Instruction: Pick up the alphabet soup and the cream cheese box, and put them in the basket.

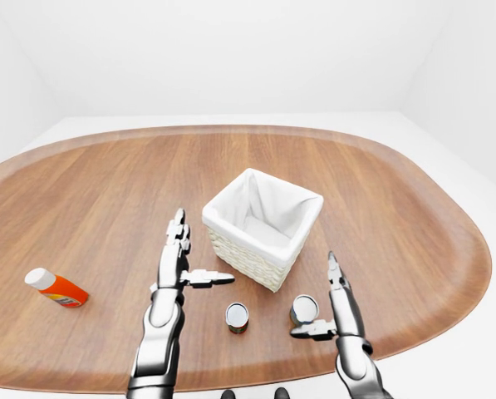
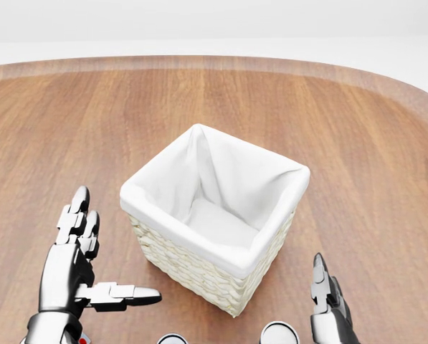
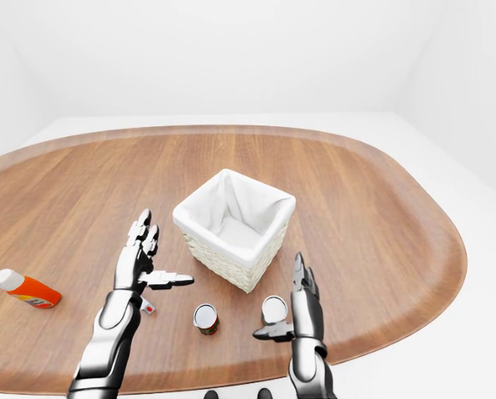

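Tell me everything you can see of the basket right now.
The basket is a square woven one, pale straw in colour, with a white cloth lining folded over its rim. It stands upright on the wooden table, turned so one corner points toward the bottom of the left-eye view. Nothing lies inside. Both open hands stand apart from it, the left hand beside it, the right hand lower right.

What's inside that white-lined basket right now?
Nothing that shows. The basket holds only its white cloth lining, bare down to the bottom. The near wall hides a strip of the floor along that side, so something small lying there would not be seen.
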Controlling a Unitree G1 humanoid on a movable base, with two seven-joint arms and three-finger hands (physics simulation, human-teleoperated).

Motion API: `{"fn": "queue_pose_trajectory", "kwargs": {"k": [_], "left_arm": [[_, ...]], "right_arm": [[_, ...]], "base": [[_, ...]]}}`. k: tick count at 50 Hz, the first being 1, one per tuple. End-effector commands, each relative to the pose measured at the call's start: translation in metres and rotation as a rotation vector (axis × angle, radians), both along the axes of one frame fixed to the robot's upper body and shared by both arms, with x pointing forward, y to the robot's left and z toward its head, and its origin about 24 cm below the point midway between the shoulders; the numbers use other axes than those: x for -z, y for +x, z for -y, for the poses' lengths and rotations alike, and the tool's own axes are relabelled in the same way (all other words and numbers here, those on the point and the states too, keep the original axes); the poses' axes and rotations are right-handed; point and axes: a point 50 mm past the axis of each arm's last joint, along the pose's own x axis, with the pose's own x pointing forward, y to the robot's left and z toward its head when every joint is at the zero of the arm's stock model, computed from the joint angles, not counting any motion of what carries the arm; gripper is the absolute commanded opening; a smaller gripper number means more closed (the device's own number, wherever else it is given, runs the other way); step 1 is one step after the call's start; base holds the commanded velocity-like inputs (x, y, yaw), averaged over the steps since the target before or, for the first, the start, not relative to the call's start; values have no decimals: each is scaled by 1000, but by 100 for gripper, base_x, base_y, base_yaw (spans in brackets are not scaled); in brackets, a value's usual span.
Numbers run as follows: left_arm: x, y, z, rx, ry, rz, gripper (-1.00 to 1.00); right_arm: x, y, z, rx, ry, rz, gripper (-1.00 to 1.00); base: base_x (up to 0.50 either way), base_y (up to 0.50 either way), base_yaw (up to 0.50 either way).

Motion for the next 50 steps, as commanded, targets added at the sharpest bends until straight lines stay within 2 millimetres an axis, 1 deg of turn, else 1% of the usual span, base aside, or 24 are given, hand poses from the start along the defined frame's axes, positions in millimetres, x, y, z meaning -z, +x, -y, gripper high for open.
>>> {"fn": "queue_pose_trajectory", "kwargs": {"k": [1, 2, 8, 16, 17, 18, 19, 20, 21, 23, 24, 25, 26, 27, 28, 32, 40, 43, 47, 48, 50], "left_arm": [[-1, -1, -1, 1, -6, 2, 100], [-1, -1, -1, 1, -7, 2, 100], [-1, -1, -1, 0, -8, 1, 100], [-1, 0, -1, -1, -10, 0, 100], [0, 0, -1, -1, -10, 0, 100], [0, 0, -1, -1, -11, 0, 100], [-1, 0, -1, -2, -12, 0, 100], [-1, 0, -1, -1, -12, 0, 100], [-1, 0, -1, -1, -12, 1, 100], [-1, 0, -1, -1, -13, -1, 100], [0, 0, -1, -1, -13, -1, 100], [0, 1, -1, -1, -15, -2, 100], [0, 1, -1, -1, -16, -2, 100], [0, 1, -1, -1, -16, -3, 100], [0, 1, -1, -1, -16, -3, 100], [-1, 0, -1, -2, -18, -3, 100], [-1, 1, -1, -2, -16, -1, 100], [-1, 1, -1, -3, -15, 0, 100], [-1, 0, -1, -3, -14, -1, 100], [-1, 0, -1, -3, -15, 0, 100], [-1, 0, -1, -3, -14, 0, 100]], "right_arm": [[28, 14, -6, -16, -14, -104, 100], [34, 15, -6, -11, 0, -133, 100], [53, 16, -5, 4, 11, -212, 100], [67, 21, -3, 13, 29, -276, 100], [71, 21, -3, 13, 32, -297, 100], [80, 18, -4, 13, 58, -355, 100], [83, 17, -5, 10, 56, -365, 100], [82, 17, -5, 9, 37, -350, 100], [86, 14, -6, 7, 44, -399, 100], [89, 12, -6, 8, 34, -412, 96], [90, 10, -7, -1, 53, -424, 65], [91, 8, -8, -13, 39, -431, 26], [92, 7, -8, -11, 38, -431, -6], [92, 6, -9, -21, 60, -440, -91], [92, 7, -9, -21, 56, -440, -100], [93, 4, -13, -56, 103, -462, -100], [85, 0, -16, -71, 70, -415, -100], [77, 0, -17, -71, 45, -364, -100], [73, -1, -15, -63, 25, -341, -100], [66, 1, -15, -62, 27, -302, -100], [58, 2, -13, -50, 22, -259, -100]], "base": [[0, 0, 0], [0, 0, 0], [0, 0, 0], [0, 0, 0], [0, 0, 0], [0, 0, 0], [0, 0, 0], [0, 0, 0], [0, 0, 0], [0, 0, 0], [0, 0, 0], [0, 0, 0], [0, 0, 0], [0, 0, 0], [0, 0, 0], [0, 0, 0], [0, 0, 0], [0, 0, 0], [0, 0, 0], [0, 0, 0], [0, 0, 0]]}}
